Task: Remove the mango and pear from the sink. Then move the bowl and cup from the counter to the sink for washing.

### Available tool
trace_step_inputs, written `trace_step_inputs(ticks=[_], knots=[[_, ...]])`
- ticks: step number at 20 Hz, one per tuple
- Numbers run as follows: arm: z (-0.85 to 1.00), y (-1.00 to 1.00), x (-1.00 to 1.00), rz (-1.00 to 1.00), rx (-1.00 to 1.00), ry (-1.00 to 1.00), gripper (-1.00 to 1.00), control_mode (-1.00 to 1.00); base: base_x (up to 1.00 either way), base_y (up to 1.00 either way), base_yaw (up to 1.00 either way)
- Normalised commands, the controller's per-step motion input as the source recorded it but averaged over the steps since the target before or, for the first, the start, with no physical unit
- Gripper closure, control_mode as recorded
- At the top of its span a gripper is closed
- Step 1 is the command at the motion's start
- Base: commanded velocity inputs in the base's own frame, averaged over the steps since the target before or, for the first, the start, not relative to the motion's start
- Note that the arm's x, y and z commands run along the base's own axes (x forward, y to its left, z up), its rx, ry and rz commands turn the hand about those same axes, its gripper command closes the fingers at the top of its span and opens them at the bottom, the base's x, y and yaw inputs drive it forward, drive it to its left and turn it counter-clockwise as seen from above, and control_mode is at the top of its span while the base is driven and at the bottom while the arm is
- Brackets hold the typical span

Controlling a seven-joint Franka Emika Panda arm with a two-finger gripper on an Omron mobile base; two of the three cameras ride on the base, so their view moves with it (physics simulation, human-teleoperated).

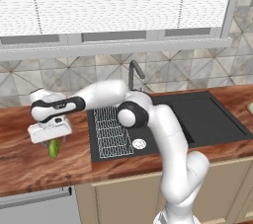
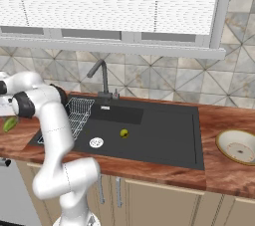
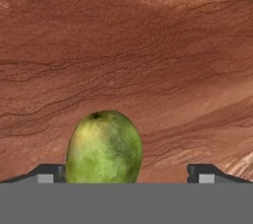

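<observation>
Now the tool (image 3: 126, 173) stands wide — mango (image 3: 104, 148) between its fingertips, nearer one, on the counter (image 3: 148, 45).

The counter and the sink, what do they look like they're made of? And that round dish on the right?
The counter looks like reddish-brown wood, going by its flowing grain lines, though it could be a laminate print. The sink seems a matte black composite or stone: dark and even, with no metallic shine. The bowl appears to be glazed ceramic, beige with a speckled inside.
</observation>
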Motion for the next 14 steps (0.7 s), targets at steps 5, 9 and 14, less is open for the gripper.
trace_step_inputs(ticks=[5,9,14], knots=[[0.34,-0.07,-0.09,-0.04,0.03,-0.15,-1.00,-1.00,0.00,0.00,0.00],[0.32,-0.16,-0.14,-0.02,0.07,-0.20,-1.00,-1.00,0.00,0.00,0.00],[0.32,-0.30,-0.17,0.00,0.13,-0.19,-1.00,-1.00,0.00,0.00,0.00]])
